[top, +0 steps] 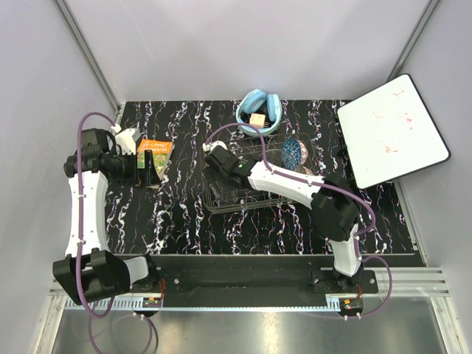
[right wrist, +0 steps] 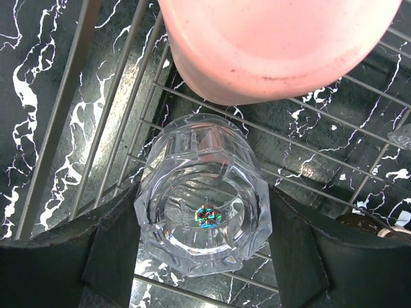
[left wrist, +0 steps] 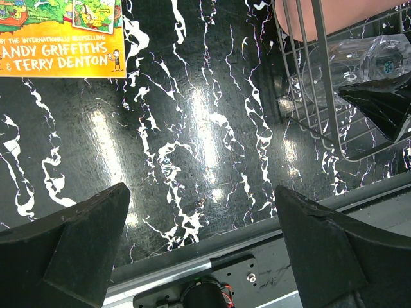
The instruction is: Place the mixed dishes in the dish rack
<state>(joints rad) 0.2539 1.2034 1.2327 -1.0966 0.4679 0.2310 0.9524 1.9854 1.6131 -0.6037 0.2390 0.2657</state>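
On the marbled table (left wrist: 192,128), the dish rack (left wrist: 326,70) holds pink cup (right wrist: 276,45) and tumbler (right wrist: 199,160), right pincer (right wrist: 202,212) grasping it; left pincer (left wrist: 199,205) released.

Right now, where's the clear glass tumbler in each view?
Right wrist: clear glass tumbler at centre, between the right tool fingers.
Left wrist: tumbler upper right, inside the thin-wire metal dish rack.
Top external: just visible, beneath the right tool.
Shared landmark: the dish rack.

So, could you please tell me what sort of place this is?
Probably a robot lab test cell: left arm and right arm bolted at a marbled table, plain grey walls, a wire dish rack.
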